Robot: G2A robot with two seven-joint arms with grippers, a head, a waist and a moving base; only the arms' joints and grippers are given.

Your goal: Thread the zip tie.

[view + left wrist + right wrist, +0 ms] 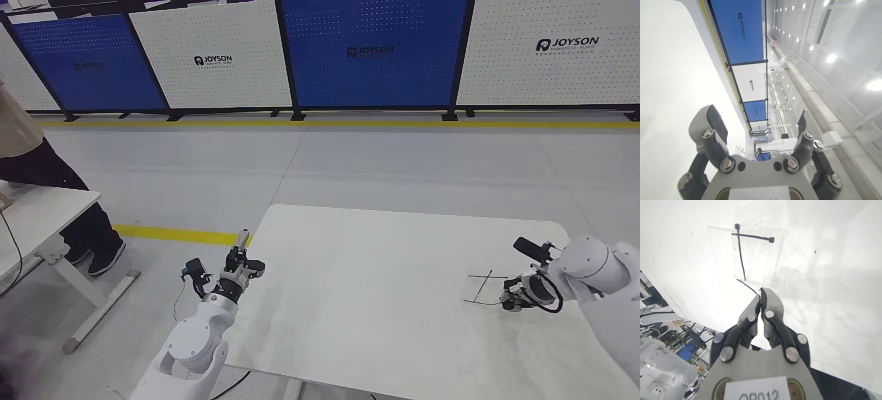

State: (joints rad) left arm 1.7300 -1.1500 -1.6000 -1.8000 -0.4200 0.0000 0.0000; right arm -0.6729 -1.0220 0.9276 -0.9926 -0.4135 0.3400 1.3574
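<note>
Right wrist view: the tip of a zip tie [749,287], judged light and springy, is pinched by the closed right claw [760,292]; the left claw [758,110] is spread, empty.

Bright overhead lamps [831,58] wash the white table [400,300] out, with soft shadows

Blue and white pegboard panels [370,50], grey floor [400,160]

Two black zip ties [738,234], crossed flat, third strand [746,286] possibly gripped
</note>
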